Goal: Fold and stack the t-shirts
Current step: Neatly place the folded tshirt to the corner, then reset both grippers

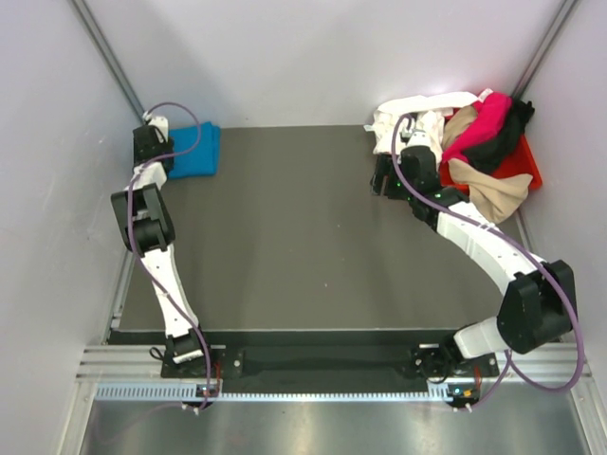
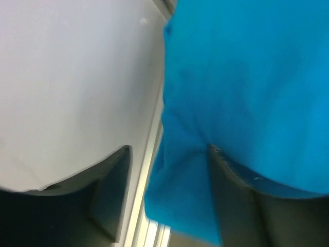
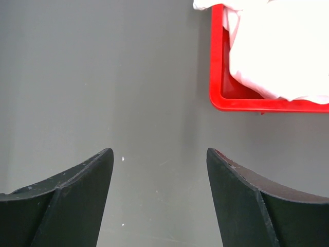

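Blue t-shirt (image 1: 194, 150) located at far left corner of table (image 1: 285, 237), lying as a compact folded block, just ahead of and to the right of left claw (image 2: 168, 149), touching it. Jaws of that claw parted; one fold of blue cloth hanging between them against the right-hand finger, not pinched. Released, by appearance.

Cloth bright, even blue; smooth with faint creases; no print noted. Judged light, limp and not fragile; likely to sag open if lifted by a single layer. Recommended hold, if moved again: folded edge near a corner, all layers pinched together.

Right claw (image 3: 159, 152) spread wide, nothing between the fingers, bare table beneath. Red tray (image 3: 216, 98) ahead and to the right of it, near, not touching.

White t-shirt (image 3: 277, 51) bunched over the tray rim closest to that claw. Magenta t-shirt (image 1: 484, 118), black t-shirt (image 1: 503, 137) and tan t-shirt (image 1: 488, 190) heaped unfolded further right, tan draped over the near rim. Heap judged tangled; a pull on one likely to drag its neighbours. Recommended hold: free edge of the white one.
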You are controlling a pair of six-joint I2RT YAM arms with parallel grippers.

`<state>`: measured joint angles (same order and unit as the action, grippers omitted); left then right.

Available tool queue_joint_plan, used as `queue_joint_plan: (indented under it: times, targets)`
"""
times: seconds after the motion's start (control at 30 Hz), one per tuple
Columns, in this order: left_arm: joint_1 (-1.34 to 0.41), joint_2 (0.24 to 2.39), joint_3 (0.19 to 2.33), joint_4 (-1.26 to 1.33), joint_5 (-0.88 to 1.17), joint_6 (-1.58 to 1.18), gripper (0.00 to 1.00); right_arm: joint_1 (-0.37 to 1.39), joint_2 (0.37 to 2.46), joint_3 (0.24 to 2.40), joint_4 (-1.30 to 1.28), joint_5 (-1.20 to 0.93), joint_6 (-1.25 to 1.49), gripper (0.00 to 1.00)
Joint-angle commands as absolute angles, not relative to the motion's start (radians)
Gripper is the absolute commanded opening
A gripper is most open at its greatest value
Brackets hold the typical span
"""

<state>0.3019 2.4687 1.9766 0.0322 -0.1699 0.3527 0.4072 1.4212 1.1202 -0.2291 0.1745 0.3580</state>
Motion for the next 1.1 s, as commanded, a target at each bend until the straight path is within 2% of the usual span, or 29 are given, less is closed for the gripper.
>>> queue_joint_plan:
  times: [0.0,0.1,0.23,0.33,0.4,0.43,0.47,0.57,0.7,1.07]
  targets:
    - [0.255,2.251,1.915,0.023,-0.091,0.357,0.71,0.379,1.358,1.118,-0.236,0.215,0.341,0.74]
    - [0.200,2.110,1.792,-0.125,0.053,0.359,0.75,0.353,1.341,1.068,-0.250,0.222,0.350,0.77]
    - [0.117,1.881,1.452,-0.138,0.133,0.385,0.78,0.328,1.257,0.971,-0.224,0.219,0.368,0.82]
    - [0.068,1.715,1.304,-0.213,0.196,0.367,0.79,0.314,1.186,0.901,-0.222,0.219,0.371,0.85]
    - [0.032,1.614,1.258,-0.332,0.230,0.361,0.93,0.308,1.132,0.847,-0.221,0.224,0.365,0.86]
    - [0.020,1.585,1.203,-0.356,0.239,0.357,0.93,0.308,1.114,0.829,-0.218,0.225,0.361,0.87]
    - [0.006,1.531,1.175,-0.383,0.261,0.365,0.99,0.307,1.095,0.809,-0.204,0.227,0.357,0.87]
    - [-0.064,1.452,1.083,-0.506,0.249,0.394,0.99,0.305,1.037,0.733,-0.180,0.201,0.353,0.88]
    - [-0.072,1.349,0.974,-0.591,0.288,0.379,0.99,0.305,0.980,0.652,-0.164,0.180,0.350,0.88]
    - [-0.072,1.049,0.669,-0.474,0.166,0.339,0.99,0.302,0.911,0.543,-0.083,0.126,0.313,0.89]
